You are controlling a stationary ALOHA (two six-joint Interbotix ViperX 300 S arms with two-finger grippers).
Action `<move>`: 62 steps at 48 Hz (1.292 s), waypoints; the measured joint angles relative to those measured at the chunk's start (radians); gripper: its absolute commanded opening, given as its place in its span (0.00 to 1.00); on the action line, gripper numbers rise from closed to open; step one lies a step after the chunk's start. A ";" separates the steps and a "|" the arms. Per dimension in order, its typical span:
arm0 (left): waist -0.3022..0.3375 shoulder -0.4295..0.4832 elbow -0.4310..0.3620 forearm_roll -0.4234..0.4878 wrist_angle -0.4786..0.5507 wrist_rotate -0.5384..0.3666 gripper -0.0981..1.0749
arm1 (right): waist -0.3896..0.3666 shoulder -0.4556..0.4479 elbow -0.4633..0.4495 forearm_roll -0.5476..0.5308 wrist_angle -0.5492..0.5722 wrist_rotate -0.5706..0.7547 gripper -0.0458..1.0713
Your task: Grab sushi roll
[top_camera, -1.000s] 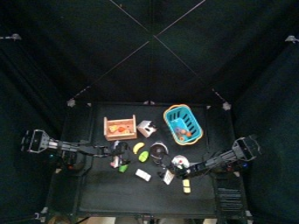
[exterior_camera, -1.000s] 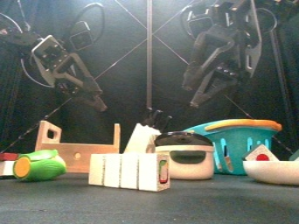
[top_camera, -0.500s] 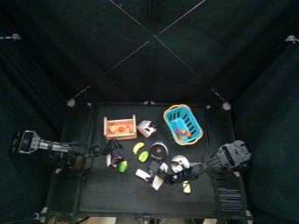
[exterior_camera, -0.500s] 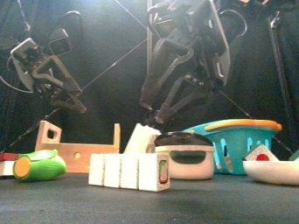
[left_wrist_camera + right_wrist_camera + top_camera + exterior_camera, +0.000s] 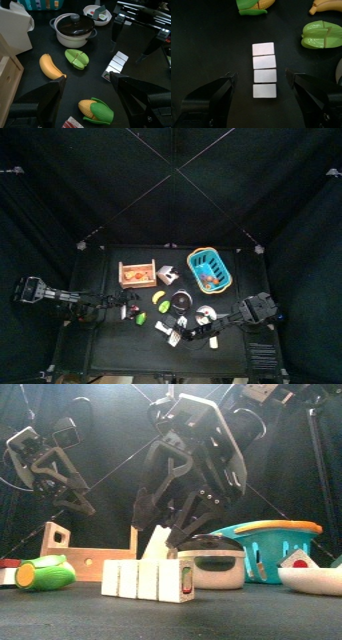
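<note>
right gripper hung jaws wide apart over the sushi roll; green pepper at two o'clock.

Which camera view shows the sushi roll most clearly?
The right wrist view: the sushi roll lies in full between the open right gripper. The front view shows its side, the left wrist view its top and one end, the top view a speck.

A wooden crate stands at the table's left, with a corn cob in front of it. A black-lidded rice cooker, a blue basket and a white bowl occupy the right. A banana lies beside a green fruit.
</note>
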 measured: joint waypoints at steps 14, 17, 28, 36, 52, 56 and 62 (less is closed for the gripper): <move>0.000 0.000 0.011 -0.021 0.000 0.000 0.95 | -0.025 0.080 -0.038 0.009 -0.014 0.000 0.97; 0.000 0.002 0.011 -0.025 0.000 0.000 0.95 | -0.025 0.095 -0.048 0.009 -0.018 0.000 0.97; 0.000 0.000 0.015 -0.026 0.000 0.000 0.95 | -0.029 0.114 -0.066 0.017 -0.018 0.002 0.93; 0.000 0.002 0.017 -0.026 0.000 0.000 0.95 | -0.031 0.114 -0.066 0.023 -0.018 0.000 0.81; -0.002 0.000 0.021 -0.028 0.000 0.000 0.95 | -0.037 0.123 -0.071 0.066 -0.017 -0.002 0.65; -0.002 0.002 0.026 -0.028 0.000 0.000 0.95 | -0.038 0.117 -0.069 0.080 -0.015 -0.002 0.65; -0.002 0.002 0.029 -0.028 0.000 0.000 0.95 | -0.038 0.095 -0.069 0.097 -0.009 0.000 0.65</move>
